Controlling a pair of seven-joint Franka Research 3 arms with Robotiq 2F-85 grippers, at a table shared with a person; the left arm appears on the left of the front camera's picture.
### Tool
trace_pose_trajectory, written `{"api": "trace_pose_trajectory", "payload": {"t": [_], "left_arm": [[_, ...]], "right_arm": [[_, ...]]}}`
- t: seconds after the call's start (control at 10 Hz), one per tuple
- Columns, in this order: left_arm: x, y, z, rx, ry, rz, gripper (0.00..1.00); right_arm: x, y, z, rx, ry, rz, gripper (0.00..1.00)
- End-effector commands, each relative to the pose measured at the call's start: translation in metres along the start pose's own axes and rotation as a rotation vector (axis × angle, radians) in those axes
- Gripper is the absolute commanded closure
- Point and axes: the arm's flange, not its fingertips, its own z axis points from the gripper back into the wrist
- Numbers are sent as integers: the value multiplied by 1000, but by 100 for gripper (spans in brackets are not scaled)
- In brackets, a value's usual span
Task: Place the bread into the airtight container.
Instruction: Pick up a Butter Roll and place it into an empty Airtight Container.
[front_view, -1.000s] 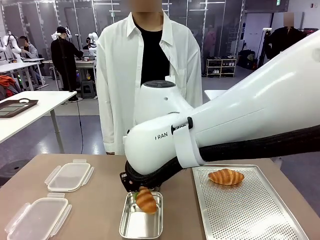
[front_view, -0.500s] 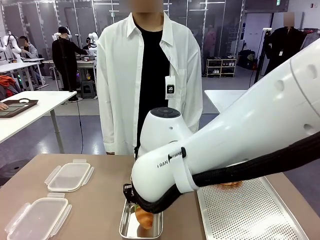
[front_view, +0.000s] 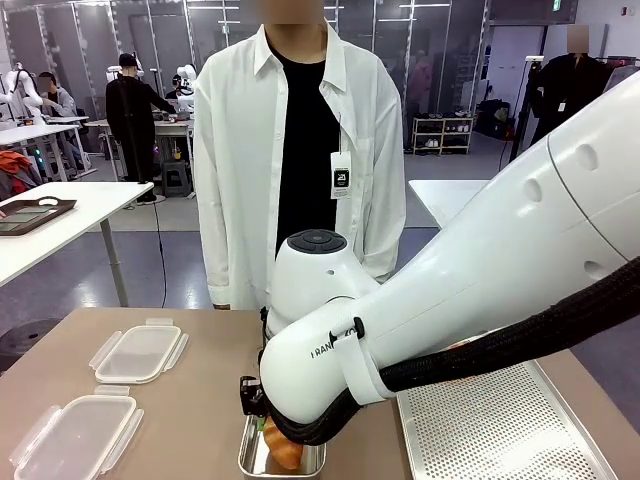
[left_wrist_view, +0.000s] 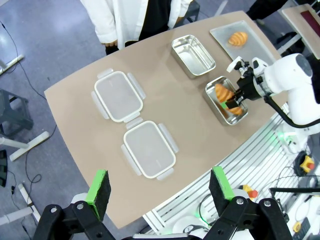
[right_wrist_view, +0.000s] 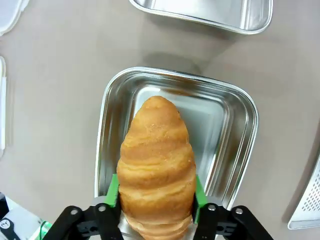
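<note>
Right end effector (right_wrist_view: 155, 194) straddling bread (right_wrist_view: 156, 150) inside steel container (right_wrist_view: 222, 130), whether pinching it unclear

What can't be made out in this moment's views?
1. Front view: the right arm hides most of the container and the tray's far end.
2. Right wrist view: the bread hides whether it touches the container floor and whether the right claw grips it.
3. Left wrist view: the right claw is too small to judge.
</note>
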Motion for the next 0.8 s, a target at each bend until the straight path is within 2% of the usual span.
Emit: {"api": "trace_pose_trajectory", "payload": {"t": [0.0,0.7], "left_arm": [[1,0,3,5,7,-19,0],[1,0,3,5,7,-19,0]], "right_arm": [[2,12,-6,-24,-11,-47,0],[1,2,0,-2,4,-9,0]]}}
